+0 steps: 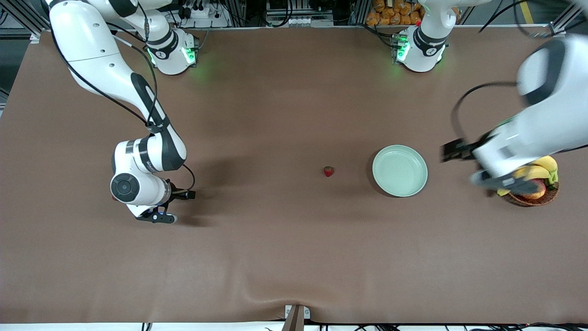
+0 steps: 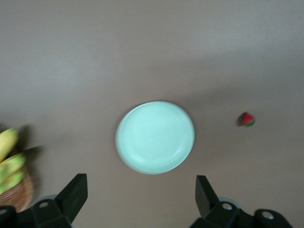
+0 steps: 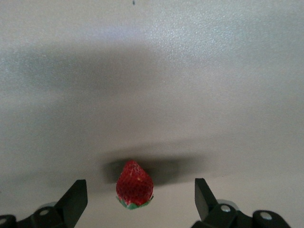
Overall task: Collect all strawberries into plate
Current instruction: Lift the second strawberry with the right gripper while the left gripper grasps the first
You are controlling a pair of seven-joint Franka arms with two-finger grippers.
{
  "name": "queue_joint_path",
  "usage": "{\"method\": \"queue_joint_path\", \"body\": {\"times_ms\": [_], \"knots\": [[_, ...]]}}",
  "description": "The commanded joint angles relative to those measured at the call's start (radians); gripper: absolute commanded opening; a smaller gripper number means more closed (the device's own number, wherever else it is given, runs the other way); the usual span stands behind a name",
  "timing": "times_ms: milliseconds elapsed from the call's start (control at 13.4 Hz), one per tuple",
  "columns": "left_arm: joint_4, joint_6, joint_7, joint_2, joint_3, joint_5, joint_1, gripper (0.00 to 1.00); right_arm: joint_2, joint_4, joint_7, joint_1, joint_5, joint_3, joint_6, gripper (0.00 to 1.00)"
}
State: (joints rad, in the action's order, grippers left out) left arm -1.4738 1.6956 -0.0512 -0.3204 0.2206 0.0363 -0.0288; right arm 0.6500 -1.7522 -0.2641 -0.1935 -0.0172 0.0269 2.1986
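Strawberries are still out on the table: in the front view one strawberry (image 1: 328, 171) lies loose near the middle, beside the plate (image 1: 399, 170) and toward the right arm's end from it, and the plate holds nothing. The left gripper (image 1: 475, 168) hangs between the plate and a basket (image 1: 533, 195) of bananas (image 1: 535, 172); the right gripper (image 1: 158, 216) sits low at its own end. In the left wrist view the fingers (image 2: 73, 194) stand wide apart with nothing between them, the plate (image 2: 155, 137) and that berry (image 2: 246, 119) below. In the right wrist view another strawberry (image 3: 135, 185) lies on the table between the spread fingers (image 3: 73, 197), not touched. Judged from this, the first pickup is still to come: the right gripper needs to drop, pinch the berry gently, then carry it to the plate.
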Motion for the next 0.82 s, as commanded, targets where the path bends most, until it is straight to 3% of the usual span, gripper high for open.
{"method": "queue_joint_path", "body": {"times_ms": [0, 75, 149, 224, 522, 746], "knots": [[0.023, 0.091, -0.112, -0.080, -0.001, 0.005, -0.093, 1.00, 0.000, -0.006, 0.006, -0.003, -0.010, 0.001, 0.010, 1.00], [0.023, 0.134, -0.166, -0.109, -0.001, 0.001, -0.133, 1.00, 0.000, -0.006, 0.006, -0.004, -0.010, 0.001, 0.013, 0.97], [0.024, 0.163, -0.220, -0.143, -0.001, -0.006, -0.170, 1.00, 0.000, -0.004, 0.005, -0.003, -0.010, 0.001, 0.013, 0.63], [0.027, 0.171, -0.284, -0.178, -0.006, -0.007, -0.215, 1.00, 0.000, -0.004, 0.003, 0.000, -0.010, 0.001, 0.015, 0.42], [0.018, 0.236, -0.530, -0.291, -0.007, -0.128, -0.364, 1.00, 0.000, -0.004, 0.000, -0.001, -0.010, 0.001, 0.013, 0.39], [0.018, 0.347, -0.678, -0.376, -0.007, -0.154, -0.421, 1.00, 0.000, -0.004, 0.000, -0.001, -0.010, 0.001, 0.013, 0.39]]}}
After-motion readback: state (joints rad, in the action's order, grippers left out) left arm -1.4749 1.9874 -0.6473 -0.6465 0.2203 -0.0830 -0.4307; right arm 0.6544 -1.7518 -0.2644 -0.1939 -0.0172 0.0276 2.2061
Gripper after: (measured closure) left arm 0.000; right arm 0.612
